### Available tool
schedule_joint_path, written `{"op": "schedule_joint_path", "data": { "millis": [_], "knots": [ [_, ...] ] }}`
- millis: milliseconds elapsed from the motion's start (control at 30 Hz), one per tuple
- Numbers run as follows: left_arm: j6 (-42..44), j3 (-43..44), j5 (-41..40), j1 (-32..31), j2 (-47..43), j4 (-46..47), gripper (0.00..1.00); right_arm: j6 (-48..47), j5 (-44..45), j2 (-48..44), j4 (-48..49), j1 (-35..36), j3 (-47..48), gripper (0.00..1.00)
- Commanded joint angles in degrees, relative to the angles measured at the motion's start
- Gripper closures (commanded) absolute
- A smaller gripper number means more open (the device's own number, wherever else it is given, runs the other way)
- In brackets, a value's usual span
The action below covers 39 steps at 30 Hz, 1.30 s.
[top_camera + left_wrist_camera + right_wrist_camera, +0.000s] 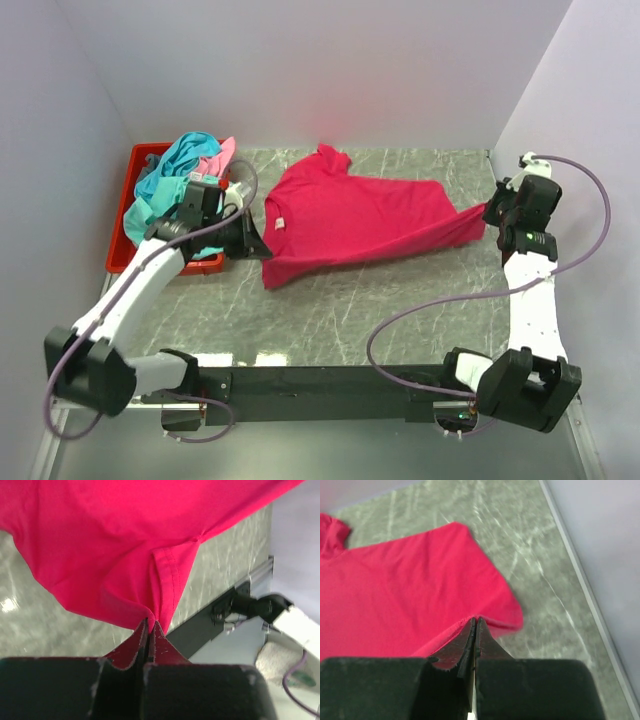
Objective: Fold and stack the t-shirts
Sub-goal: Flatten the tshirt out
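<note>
A magenta-red t-shirt (350, 215) is stretched across the marble table between both arms, collar toward the left. My left gripper (262, 240) is shut on the shirt's left edge. In the left wrist view the gripper (151, 621) pinches a fold beside a hemmed sleeve, and the cloth (125, 540) hangs lifted off the table. My right gripper (490, 215) is shut on the shirt's right corner. In the right wrist view the gripper (476, 620) bites the hem, with the shirt (400, 595) spreading away to the left. A teal t-shirt (185, 165) and a light pink t-shirt (222, 155) lie bunched in the bin.
A red plastic bin (125, 215) stands at the table's left back, right behind my left arm. White walls close the table on the left, back and right. A black frame rail (330, 380) runs along the near edge.
</note>
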Motion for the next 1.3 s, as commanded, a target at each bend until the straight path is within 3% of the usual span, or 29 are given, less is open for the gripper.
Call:
{"op": "schedule_joint_path", "data": {
  "millis": [0, 200, 267, 333, 400, 433, 500, 533, 600, 667, 833, 1000, 1100, 1267],
  "knots": [
    [0.72, -2.75, -1.07, -1.57, -6.56, -4.58, 1.0, 0.38, 5.43, -4.38, -4.01, 0.36, -2.04, 1.0],
    [2.64, -6.01, -1.61, -1.92, -10.44, -11.52, 0.99, 3.8, 12.29, -14.04, -11.22, 5.45, -9.77, 1.0],
    [2.21, -6.63, -1.34, -2.89, -11.49, -12.5, 0.83, 5.21, 13.26, -16.25, -13.59, 6.59, -11.45, 1.0],
    [1.77, -7.16, -0.03, -3.24, -12.99, -12.59, 0.57, 7.32, 14.49, -19.33, -15.52, 6.95, -13.12, 1.0],
    [1.68, -6.28, 0.51, -3.33, -13.87, -12.5, 0.4, 7.77, 15.54, -21.69, -16.58, 7.65, -13.57, 0.99],
    [1.51, -5.93, 0.77, -3.33, -13.79, -12.33, 0.26, 7.85, 16.07, -22.14, -17.11, 8.17, -13.48, 0.89],
    [1.33, -4.53, 1.03, -3.25, -12.65, -9.97, 0.16, 7.5, 16.6, -23.2, -17.64, 8.88, -12.78, 0.76],
    [1.33, -3.91, 0.77, -3.33, -11.86, -8.91, 0.11, 7.68, 17.21, -23.46, -17.73, 8.88, -12.6, 0.61],
    [1.15, -1.9, -1.42, -3.33, -7.92, -4.53, 0.09, 7.42, 18.09, -23.55, -17.03, 8.97, -12.77, 0.49],
    [1.33, -0.05, -3.52, -3.25, -3.7, -1.0, 0.08, 7.68, 18.54, -23.12, -15.28, 8.97, -12.78, 0.46],
    [3.51, 11.89, -4.76, -3.77, 16.07, 7.96, 0.05, 8.29, 14.94, -17.24, -10.01, 8.97, -12.43, 0.45],
    [5.72, 32.07, -5.3, -5.7, 36.96, 7.45, 0.06, 11.28, 9.24, -6.09, -5.79, 8.97, -11.37, 0.47],
    [3.97, 39.22, -3.11, -6.76, 45.41, 9.82, 0.05, 11.9, 5.99, -0.3, -0.52, 8.8, -10.94, 0.47],
    [-1.74, 41.45, 1.3, -6.94, 52.83, 15.96, 0.05, 10.32, 3.34, 11.14, 3.1, 8.27, -4.1, 0.47]
  ]
}}
